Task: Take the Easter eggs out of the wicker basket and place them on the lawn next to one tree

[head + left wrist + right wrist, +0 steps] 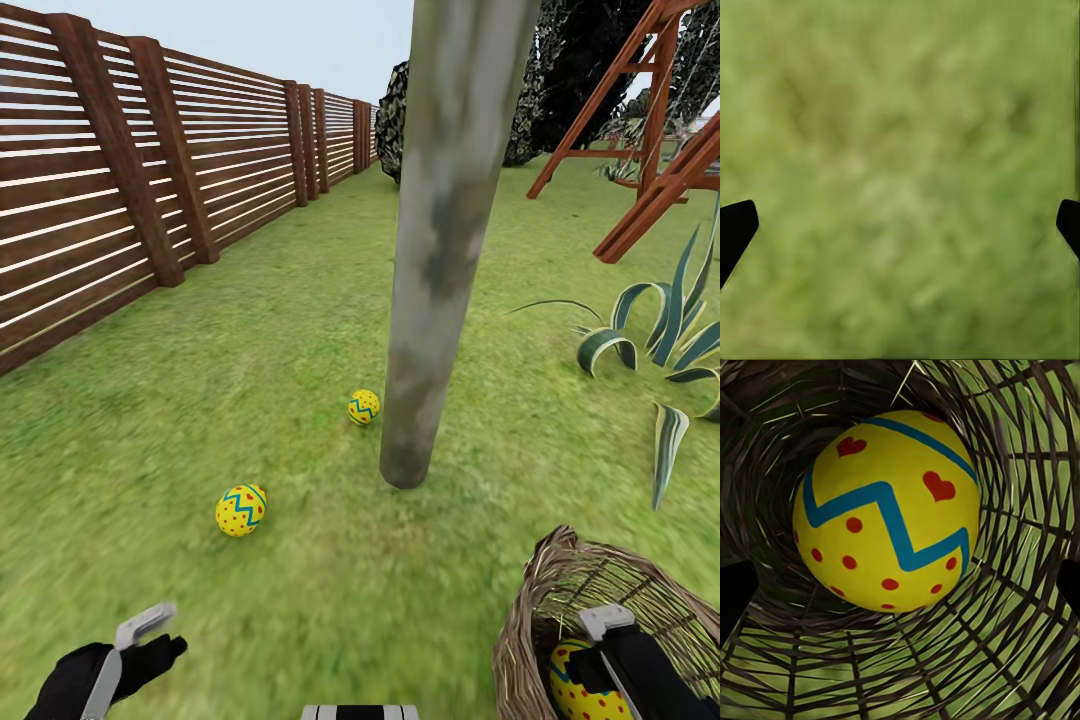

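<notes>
The lawn (300, 300) spreads wide under me, a fence (120, 190) along its left; the trunk (440, 250) rises straight ahead; the basket (560, 590) sits at my lower right, on the grass; two eggs lie out, one (363, 406) just beside the trunk's foot, one (241, 510) nearer me to the left; the third egg (886, 510) lies in the basket below my right gripper (615, 640), whose fingers I cannot judge; my left gripper (900, 225) hangs over bare grass, fingers spread wide, empty.

A slatted fence (150, 170) is running along the left, while a spiky plant (665, 350) is sprawling far right of it, below a swing frame (650, 120), beside dark bushes (560, 80).
</notes>
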### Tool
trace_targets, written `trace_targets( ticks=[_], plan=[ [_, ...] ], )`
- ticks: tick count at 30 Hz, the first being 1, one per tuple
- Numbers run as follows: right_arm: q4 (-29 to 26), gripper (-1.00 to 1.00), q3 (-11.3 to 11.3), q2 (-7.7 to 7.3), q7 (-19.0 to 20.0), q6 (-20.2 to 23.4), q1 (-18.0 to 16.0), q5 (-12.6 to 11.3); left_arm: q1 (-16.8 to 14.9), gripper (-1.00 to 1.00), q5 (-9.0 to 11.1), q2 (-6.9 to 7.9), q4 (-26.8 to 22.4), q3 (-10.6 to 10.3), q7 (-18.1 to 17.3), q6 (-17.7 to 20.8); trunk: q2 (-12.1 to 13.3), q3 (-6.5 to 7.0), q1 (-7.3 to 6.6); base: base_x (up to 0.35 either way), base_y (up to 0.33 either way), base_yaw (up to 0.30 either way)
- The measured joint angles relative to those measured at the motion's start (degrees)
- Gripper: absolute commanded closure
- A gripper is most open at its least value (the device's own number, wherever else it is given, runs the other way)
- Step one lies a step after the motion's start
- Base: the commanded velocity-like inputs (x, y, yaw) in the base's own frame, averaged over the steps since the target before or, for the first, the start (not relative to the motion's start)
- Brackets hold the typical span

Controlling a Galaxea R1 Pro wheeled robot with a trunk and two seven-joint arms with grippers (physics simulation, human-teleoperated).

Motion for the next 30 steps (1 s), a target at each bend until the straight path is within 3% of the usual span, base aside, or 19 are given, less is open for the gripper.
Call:
trace_targets(
  ticks=[2,3,4,5,12,14,19,21,23,24,28,30],
  plan=[
    [-0.03,-1.00,-0.03,-0.02,0.00,0.00,0.00,0.00,0.00,-1.00,-0.01,-0.07,-0.64,0.02,0.07,-0.64,0.00,0.00,0.00,0.000,0.000,0.000],
    [-0.06,-1.00,-0.07,-0.04,0.00,0.00,0.00,0.00,0.01,-1.00,-0.10,-0.09,-7.68,0.02,0.08,-5.30,0.00,-0.01,0.00,0.000,0.000,0.000],
    [-0.08,-1.00,-0.12,-0.05,0.00,0.00,0.00,0.00,-0.02,-1.00,0.01,-0.11,-19.94,0.00,0.10,-5.60,0.00,0.01,-0.01,0.000,0.000,0.000],
    [-0.09,-1.00,-0.16,-0.06,0.00,0.00,0.00,0.00,-0.01,-1.00,-0.01,-0.11,-21.18,-0.01,0.10,-5.70,0.00,0.00,-0.01,0.000,0.000,0.000],
    [-0.11,-1.00,-0.22,-0.06,0.00,-0.07,0.00,-0.01,0.00,-1.00,-0.08,-0.14,-22.83,-0.12,0.29,-6.30,0.00,0.00,0.00,0.000,0.000,0.000],
    [-0.16,-1.00,-0.24,-0.07,0.00,-0.08,0.00,0.00,0.00,-1.00,-0.17,-0.59,-23.54,-0.20,1.66,-8.40,0.00,0.00,0.00,0.000,0.000,0.000],
    [-0.20,-1.00,-0.30,-0.07,0.00,-0.09,0.00,0.00,-0.01,-1.00,-0.47,-4.77,-23.57,-1.03,13.47,-21.01,0.00,0.00,0.00,0.000,0.000,0.000],
    [-0.22,-1.00,-0.31,-0.07,0.00,-0.09,0.00,0.00,0.00,-1.00,-0.33,-5.61,-23.65,-1.33,16.17,-21.39,0.00,0.00,0.00,0.000,0.000,0.000],
    [-0.26,-1.00,-0.32,-0.07,0.00,-0.09,0.00,0.00,0.00,-1.00,-0.22,-5.77,-23.70,-1.45,15.50,-17.82,0.00,0.00,0.00,0.000,0.000,0.000],
    [-0.27,-1.00,-0.32,-0.07,0.00,-0.09,0.00,0.00,0.00,-1.00,-0.19,-5.79,-23.75,-1.49,13.19,-15.67,0.00,0.00,0.00,0.000,0.000,0.000],
    [-0.33,-1.00,-0.29,-0.07,0.00,-0.09,0.00,-0.01,-0.01,-1.00,-0.44,-4.88,-23.92,-1.12,5.24,-13.78,0.00,0.00,0.00,0.000,0.000,0.000],
    [-0.40,-1.00,-0.31,-0.07,0.00,-0.09,0.00,-0.01,-0.01,-1.00,-0.46,-3.94,-24.20,-1.00,3.69,-13.58,0.00,0.00,0.00,0.000,0.000,0.000]
  ],
)
